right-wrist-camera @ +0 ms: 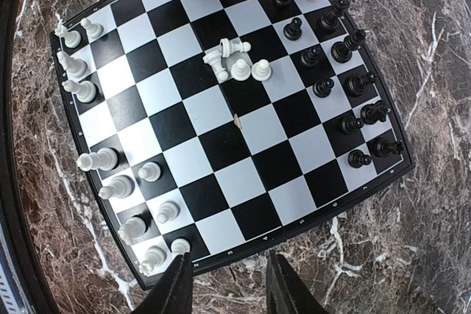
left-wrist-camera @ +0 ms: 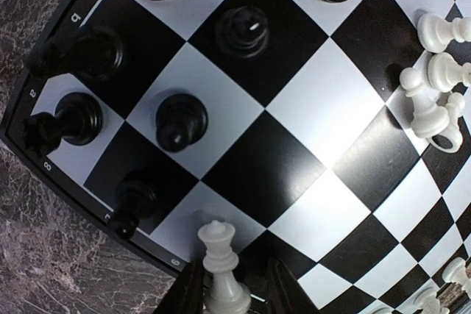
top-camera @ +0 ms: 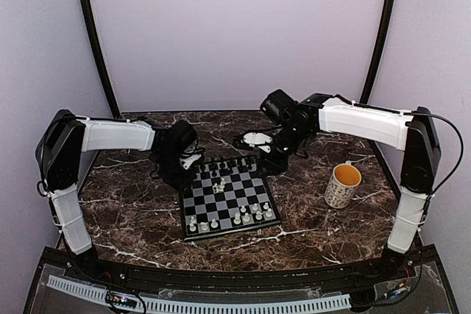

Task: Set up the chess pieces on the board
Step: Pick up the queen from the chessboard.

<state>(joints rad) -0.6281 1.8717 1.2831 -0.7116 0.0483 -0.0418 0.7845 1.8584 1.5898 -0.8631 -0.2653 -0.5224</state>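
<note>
The board (top-camera: 227,195) lies in the middle of the marble table. Black chess pieces (right-wrist-camera: 346,79) stand along one side, white ones (right-wrist-camera: 96,159) along the opposite side. A few white pieces (right-wrist-camera: 235,64) are heaped near the centre, some tipped over. My left gripper (left-wrist-camera: 235,292) hangs over the board's black-side corner, part open around a white crowned piece (left-wrist-camera: 221,262) that sits tilted between its fingers. Black pieces (left-wrist-camera: 180,119) stand just beyond it. My right gripper (right-wrist-camera: 224,284) hovers open over the table beside the board's numbered edge (right-wrist-camera: 294,226), nothing between its fingers.
A white mug (top-camera: 343,185) with a yellow inside stands on the table to the right of the board. Both arms reach in from the sides toward the board's far corners. Purple walls close in the table at the back and sides.
</note>
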